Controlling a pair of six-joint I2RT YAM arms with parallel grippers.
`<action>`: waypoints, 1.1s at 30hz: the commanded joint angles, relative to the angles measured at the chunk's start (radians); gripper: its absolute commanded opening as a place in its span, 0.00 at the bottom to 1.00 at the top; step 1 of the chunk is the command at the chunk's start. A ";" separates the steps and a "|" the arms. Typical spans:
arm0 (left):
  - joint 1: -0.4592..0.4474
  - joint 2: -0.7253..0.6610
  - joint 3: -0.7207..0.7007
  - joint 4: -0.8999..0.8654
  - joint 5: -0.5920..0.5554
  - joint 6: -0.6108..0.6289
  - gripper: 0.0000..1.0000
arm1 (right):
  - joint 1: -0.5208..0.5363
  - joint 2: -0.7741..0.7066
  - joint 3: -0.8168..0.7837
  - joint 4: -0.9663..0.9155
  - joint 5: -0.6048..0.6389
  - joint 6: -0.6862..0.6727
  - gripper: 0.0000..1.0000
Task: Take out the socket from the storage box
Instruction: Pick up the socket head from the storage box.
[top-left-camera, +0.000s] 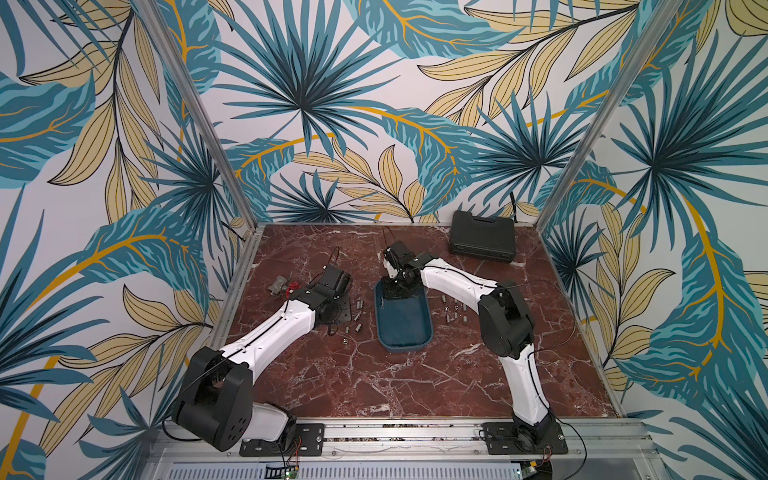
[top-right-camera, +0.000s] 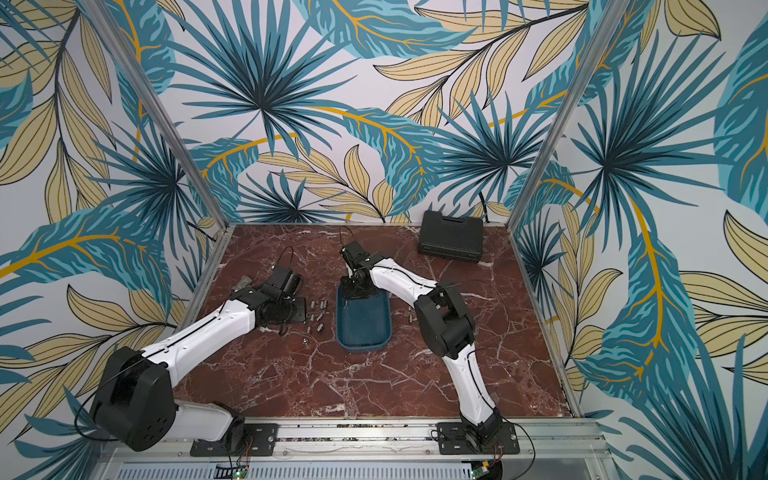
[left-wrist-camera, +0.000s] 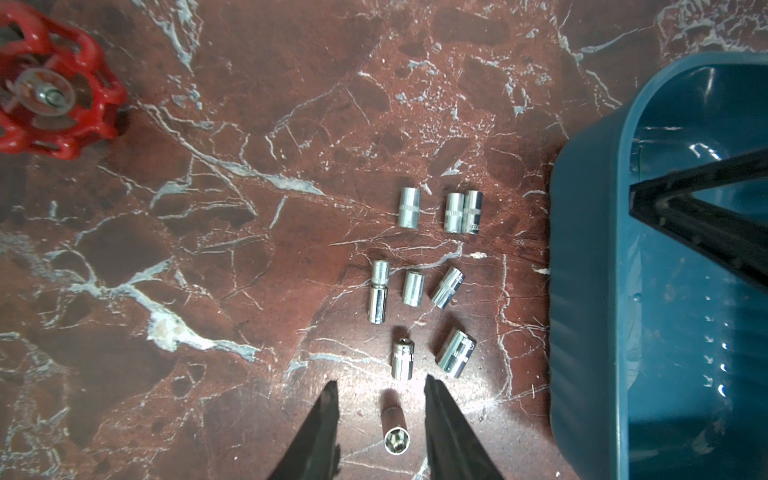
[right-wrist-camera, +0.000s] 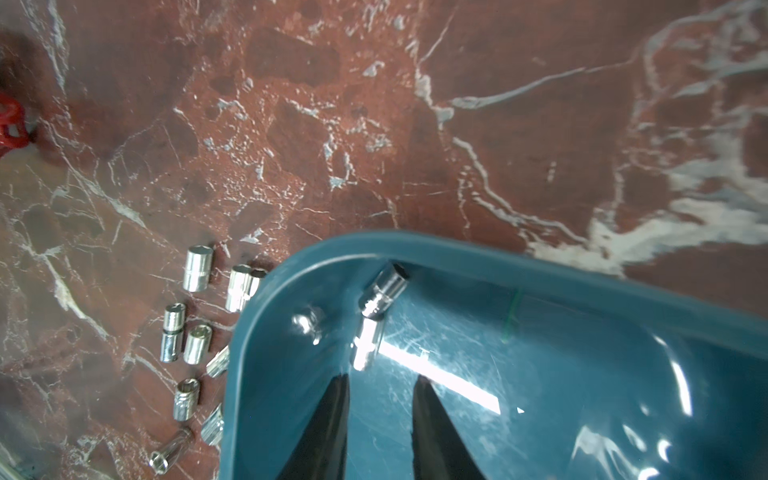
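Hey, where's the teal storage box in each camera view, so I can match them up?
In both top views: the storage box lies in the middle of the marble table.
Left wrist: its outer wall stands beside the loose sockets.
Right wrist: its inside lies under the right hand.
Shared landmark: those loose sockets beside it.

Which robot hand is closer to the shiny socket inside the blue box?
Right. The right gripper is inside the storage box, its open jaws pointing at the socket just ahead. The left gripper is outside the box, over the loose sockets on the table.
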 joint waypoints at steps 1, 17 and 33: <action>0.006 -0.017 -0.037 0.019 0.002 -0.001 0.37 | 0.018 0.047 0.032 -0.029 -0.009 -0.001 0.28; 0.006 -0.026 -0.058 0.034 0.006 -0.010 0.37 | 0.041 0.136 0.070 -0.107 0.057 -0.017 0.22; 0.006 -0.035 -0.016 0.019 0.017 0.006 0.38 | -0.002 -0.045 -0.046 -0.049 0.072 -0.013 0.09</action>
